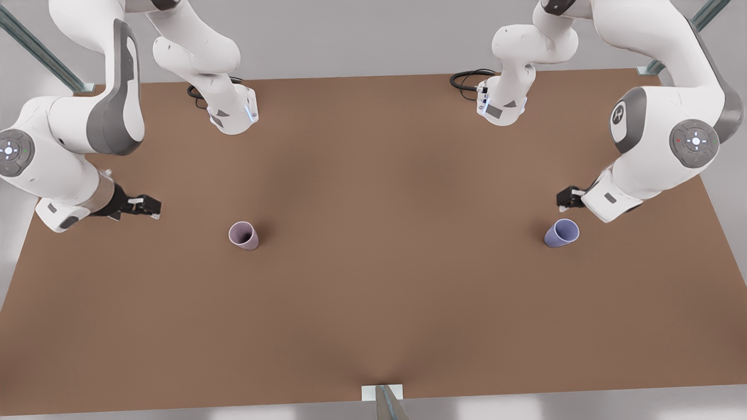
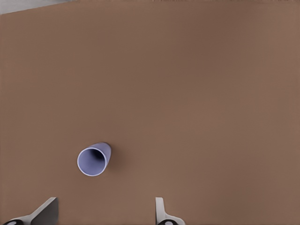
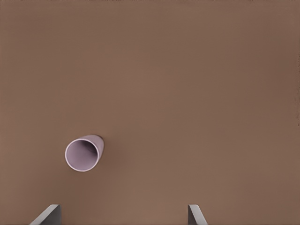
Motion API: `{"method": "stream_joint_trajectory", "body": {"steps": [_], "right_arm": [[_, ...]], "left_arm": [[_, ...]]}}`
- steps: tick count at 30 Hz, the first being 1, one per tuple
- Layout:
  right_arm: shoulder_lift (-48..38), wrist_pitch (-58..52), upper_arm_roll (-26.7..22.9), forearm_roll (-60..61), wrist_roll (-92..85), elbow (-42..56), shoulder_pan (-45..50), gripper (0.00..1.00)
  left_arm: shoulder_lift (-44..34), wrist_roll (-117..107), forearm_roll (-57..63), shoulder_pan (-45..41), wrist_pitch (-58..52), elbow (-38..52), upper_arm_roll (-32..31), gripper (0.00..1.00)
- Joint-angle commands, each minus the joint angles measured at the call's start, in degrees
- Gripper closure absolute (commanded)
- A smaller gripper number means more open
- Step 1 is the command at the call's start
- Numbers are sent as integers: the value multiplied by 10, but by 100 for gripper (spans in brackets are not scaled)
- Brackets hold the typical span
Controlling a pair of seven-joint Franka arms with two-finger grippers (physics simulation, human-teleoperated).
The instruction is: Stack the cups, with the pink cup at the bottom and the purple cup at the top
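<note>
Front view: pink cup [image 1: 243,235], purple cup [image 1: 562,233] well apart; both grippers' jaws apart.

We've got a dusty pink-mauve pink cup [image 1: 243,235], a bluish lavender purple cup [image 1: 562,233], plain brown table [image 1: 373,303], white-and-grey arms [image 1: 659,140], probably black-tipped.

You see just the fingertips [image 2: 47,210] of the left gripper [image 2: 105,213] in its wrist view; the picture's edge cuts off the rest. The right gripper [image 3: 124,214] is clipped likewise. In the front view both arms run off the frame, and the left gripper's fingers poke out beside its wrist.
</note>
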Motion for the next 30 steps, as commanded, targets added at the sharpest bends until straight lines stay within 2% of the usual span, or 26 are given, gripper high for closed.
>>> {"method": "stream_joint_trajectory", "body": {"steps": [1,6,9,10,13,18,22,30], "right_arm": [[-2,40,-3,-1,-20,0,9,0],[1,48,-1,-1,-19,-15,16,0],[4,124,-2,1,-59,-102,15,0],[2,181,-2,4,-69,-149,15,0],[5,226,-2,10,-83,-195,16,0],[45,301,0,13,-83,-232,63,0],[88,321,0,14,-83,-235,86,0],[118,384,0,30,-83,-285,86,0]], "left_arm": [[1,11,2,0,25,1,-1,0],[6,8,1,1,24,-3,3,0],[11,9,1,2,24,-5,4,0],[12,9,1,3,24,-6,5,0],[17,9,1,4,17,-6,5,0],[20,10,1,4,10,-6,14,0],[26,11,1,4,11,-5,15,0],[34,11,1,4,13,-5,16,0]]}}
